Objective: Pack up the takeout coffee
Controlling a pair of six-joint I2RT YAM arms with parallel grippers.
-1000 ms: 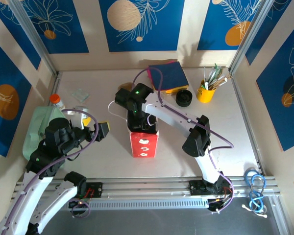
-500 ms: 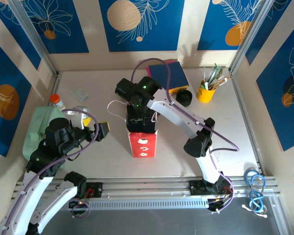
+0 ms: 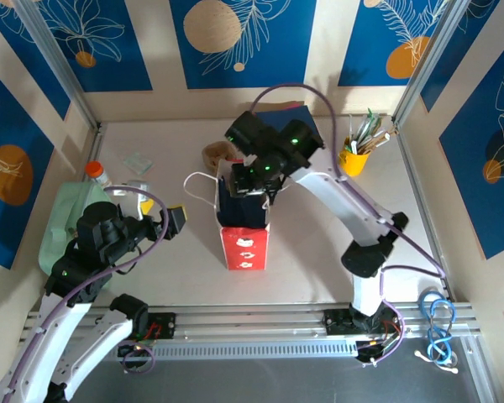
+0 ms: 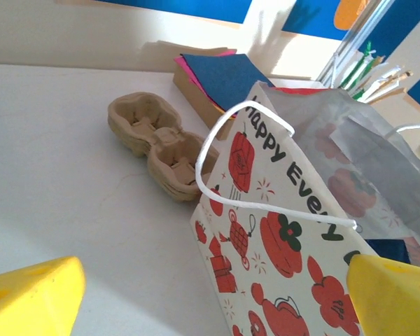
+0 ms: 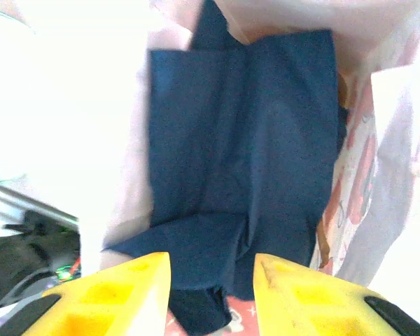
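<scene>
The takeout coffee is out of view. The red-and-white printed paper bag [image 3: 245,245] stands open mid-table, with a dark blue napkin [image 5: 238,140] lying inside it. My right gripper [image 3: 249,186] hovers over the bag's mouth. In the right wrist view the right gripper [image 5: 211,294] is open, with nothing between its yellow fingers and the napkin below them. My left gripper [image 3: 165,214] waits open to the left of the bag, its yellow fingertips wide apart in the left wrist view, facing the bag [image 4: 280,238].
A brown pulp cup carrier [image 3: 218,156] lies behind the bag. A stack of blue and coloured napkins [image 4: 224,77] and a yellow pot of utensils [image 3: 353,158] stand at the back right. A green object [image 3: 63,222] and an orange-capped bottle [image 3: 94,170] sit far left.
The right gripper opened, left the blue napkin in the bag and rose, uncovering the cup carrier. The left arm stayed still.
</scene>
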